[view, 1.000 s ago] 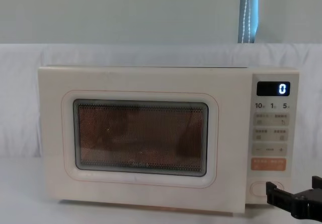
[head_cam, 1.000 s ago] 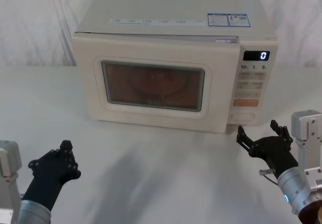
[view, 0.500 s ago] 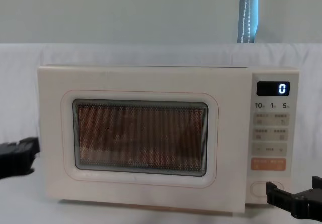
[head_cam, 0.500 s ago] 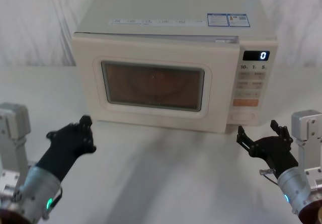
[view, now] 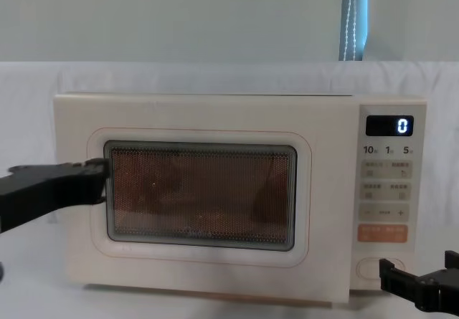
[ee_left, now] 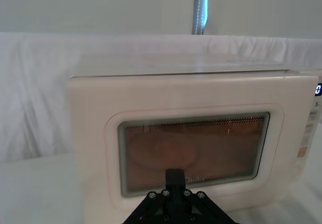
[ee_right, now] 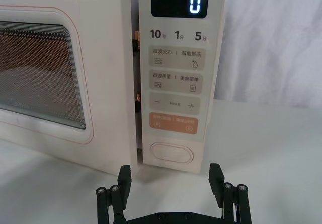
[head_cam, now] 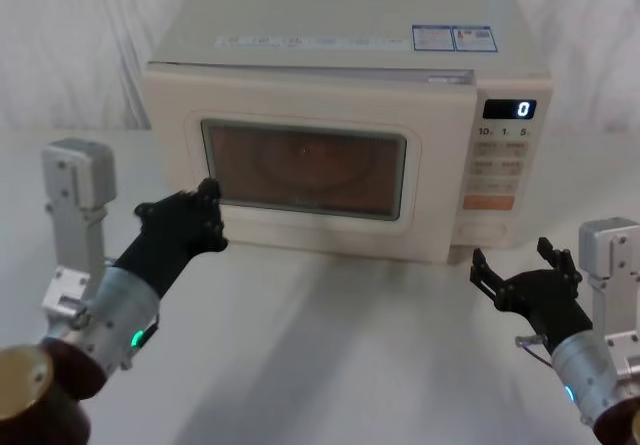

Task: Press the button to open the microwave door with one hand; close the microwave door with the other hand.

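The cream microwave door (head_cam: 180, 145) with its dark window stands slightly ajar, and a narrow gap shows between the door (ee_right: 108, 83) and the control panel. My left gripper (head_cam: 208, 203) is shut and held up right in front of the window's lower left corner (view: 97, 179); whether it touches the door (ee_left: 95, 133) I cannot tell. My right gripper (head_cam: 515, 268) hovers open above the table, a short way in front of and below the wide cream button (head_cam: 487, 232). In the right wrist view the button (ee_right: 172, 153) sits between the open fingers (ee_right: 124, 176).
The control panel (head_cam: 502, 170) shows a lit "0", with an orange key (ee_right: 172, 123) just above the button. The microwave rests on a white table (head_cam: 330, 345) against a white cloth backdrop. Free table lies between the two arms.
My left arm has risen from the table's front left and reached forward to the door's window. The right gripper has stayed in place, open.
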